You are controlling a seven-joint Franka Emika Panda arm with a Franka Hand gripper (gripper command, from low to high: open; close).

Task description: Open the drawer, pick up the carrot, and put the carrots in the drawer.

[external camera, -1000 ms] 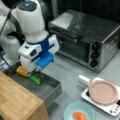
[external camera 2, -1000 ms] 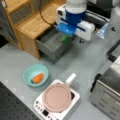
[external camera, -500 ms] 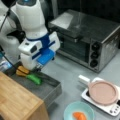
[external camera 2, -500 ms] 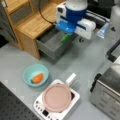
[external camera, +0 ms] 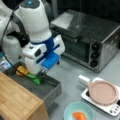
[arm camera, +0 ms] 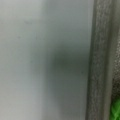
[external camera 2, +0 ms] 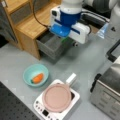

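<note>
The drawer (external camera: 47, 91) stands pulled out from under the light wooden top (external camera: 17, 100), its dark grey tray open to view in both front views, so the opening step looks done. Against the frames from a second ago, the arm has moved slightly sideways at about the same height; the tool (external camera: 43, 72) still hangs well above the worktop. Its fingertips barely show below the blue and white wrist housing, but the tool is wide open, and nothing shows between them. The wrist view shows only bare grey worktop (arm camera: 37, 60) with the drawer's rim (arm camera: 96, 60) running down its right side and a sliver of green at the bottom right corner.

Inside the drawer lie a green vegetable (external camera: 35, 78) and a yellow vegetable (external camera: 22, 70), both towards the front wall, away from the wooden top. In a front view the green one peeks out under the arm (external camera 2: 65, 39).

The carrot (external camera 2: 38, 78) has not moved: it lies in the teal bowl (external camera 2: 28, 72) on the worktop, well apart from the tool, towards the near edge beside the white hotplate with the pink pan (external camera 2: 57, 97). The silver toaster oven (external camera: 90, 37) stands at the far side. By my judgement, the tool is already free of the drawer and the carrot step is just beginning.
</note>
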